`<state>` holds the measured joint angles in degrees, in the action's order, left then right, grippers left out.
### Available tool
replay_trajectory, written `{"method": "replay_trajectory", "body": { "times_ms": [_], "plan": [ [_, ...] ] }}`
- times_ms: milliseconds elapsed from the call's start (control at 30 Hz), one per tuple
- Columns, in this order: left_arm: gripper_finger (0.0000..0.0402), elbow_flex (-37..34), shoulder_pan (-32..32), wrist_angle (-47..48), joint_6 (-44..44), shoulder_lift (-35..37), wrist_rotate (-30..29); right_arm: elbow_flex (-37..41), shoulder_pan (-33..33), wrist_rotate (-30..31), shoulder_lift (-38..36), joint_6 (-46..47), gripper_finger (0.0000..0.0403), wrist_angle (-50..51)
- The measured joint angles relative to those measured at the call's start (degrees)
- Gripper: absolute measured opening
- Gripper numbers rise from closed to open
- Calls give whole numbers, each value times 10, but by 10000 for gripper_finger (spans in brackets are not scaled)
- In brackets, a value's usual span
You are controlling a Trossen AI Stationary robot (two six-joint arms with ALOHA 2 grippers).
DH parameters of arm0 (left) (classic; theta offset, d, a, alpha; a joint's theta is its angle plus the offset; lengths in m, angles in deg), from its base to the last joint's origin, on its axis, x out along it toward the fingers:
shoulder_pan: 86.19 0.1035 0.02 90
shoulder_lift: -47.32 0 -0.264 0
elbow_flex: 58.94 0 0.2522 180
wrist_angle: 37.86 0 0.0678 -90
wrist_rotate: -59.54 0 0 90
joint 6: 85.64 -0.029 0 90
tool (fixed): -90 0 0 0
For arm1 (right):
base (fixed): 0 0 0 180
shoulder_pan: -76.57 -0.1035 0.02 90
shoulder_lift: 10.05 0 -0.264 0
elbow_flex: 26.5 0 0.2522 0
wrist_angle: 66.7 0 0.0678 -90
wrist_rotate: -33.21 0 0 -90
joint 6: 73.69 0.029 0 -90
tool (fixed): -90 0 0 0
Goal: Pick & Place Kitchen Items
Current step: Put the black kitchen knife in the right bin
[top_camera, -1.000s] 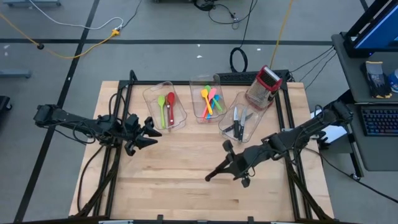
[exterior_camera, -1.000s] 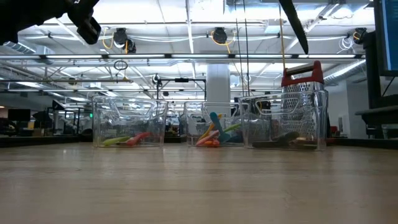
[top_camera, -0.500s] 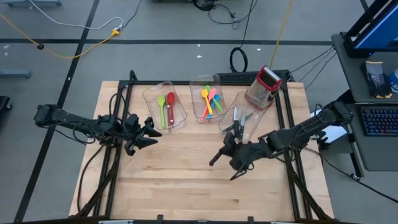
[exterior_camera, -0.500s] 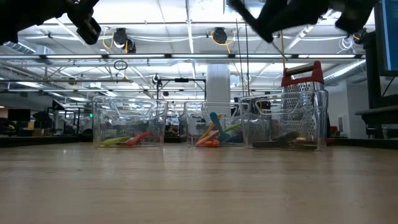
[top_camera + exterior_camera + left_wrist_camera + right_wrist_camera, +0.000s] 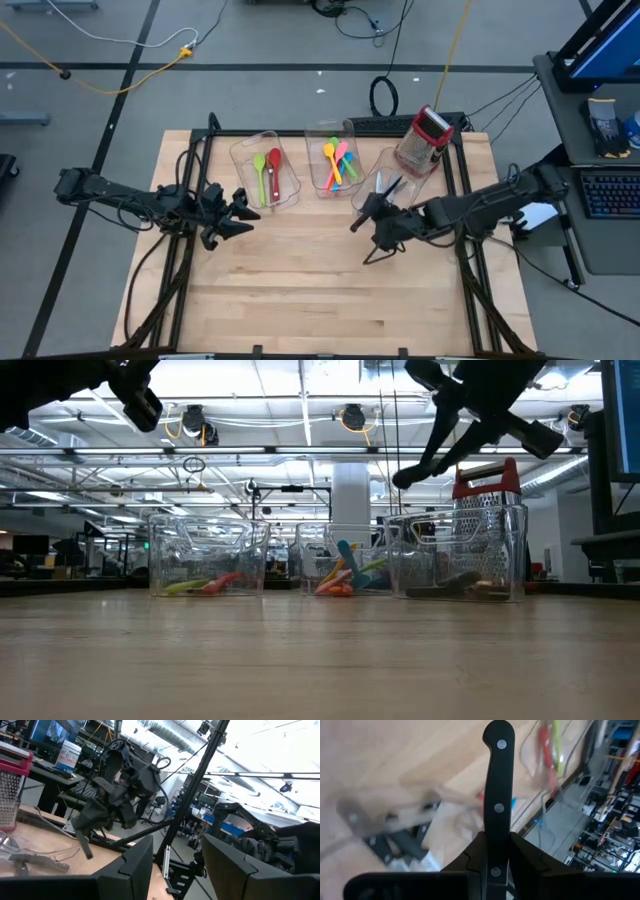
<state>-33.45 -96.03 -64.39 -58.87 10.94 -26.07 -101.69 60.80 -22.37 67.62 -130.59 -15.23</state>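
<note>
- High view: on the wooden table (image 5: 300, 290) three clear bins stand in a row at the far side. The left bin (image 5: 265, 170) holds a green spoon (image 5: 260, 170) and a red spoon (image 5: 274, 170). The middle bin (image 5: 333, 158) holds a mix of green, pink, orange and yellow utensils (image 5: 340, 162). The right bin (image 5: 388, 192) holds knives, and the grater (image 5: 425, 140) stands just beside its far end.
- The right gripper (image 5: 377, 218) hangs over the near end of the right bin, fingers clamped on a knife (image 5: 362, 218) whose handle points toward the middle of the table.
- The left gripper (image 5: 232, 212) hovers near the left bin's near end, fingers partly apart with nothing between them.
- Low view: the right arm (image 5: 480, 400) is high above the bins, the knife slanting down from it in front of the grater (image 5: 487, 485).
- Left wrist view: the right arm (image 5: 120, 795) shows across the table, to the upper left of its own fingers.
- Right wrist view: the black riveted knife handle (image 5: 498, 785) sits gripped between the fingers, other knives (image 5: 395, 837) blurred below.
</note>
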Motion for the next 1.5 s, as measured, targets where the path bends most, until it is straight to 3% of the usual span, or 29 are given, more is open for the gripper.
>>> {"method": "replay_trajectory", "body": {
  "times_ms": [300,600,767,900,1067,1500],
  "plan": [
    [172,0,0,3,-12,0,0,0,81,-5,-50,-59,48,55],
    [173,0,0,4,-23,0,0,0,171,-100,-70,-60,48,111],
    [172,0,0,7,-24,0,0,0,213,-175,-65,-58,48,109],
    [173,0,0,12,-24,0,0,1,247,-199,-61,-57,48,105],
    [173,0,0,12,-24,0,0,28,276,-243,-62,-63,48,63],
    [173,0,0,13,-24,0,-3,133,297,-257,-62,-51,48,-54]
  ]
}}
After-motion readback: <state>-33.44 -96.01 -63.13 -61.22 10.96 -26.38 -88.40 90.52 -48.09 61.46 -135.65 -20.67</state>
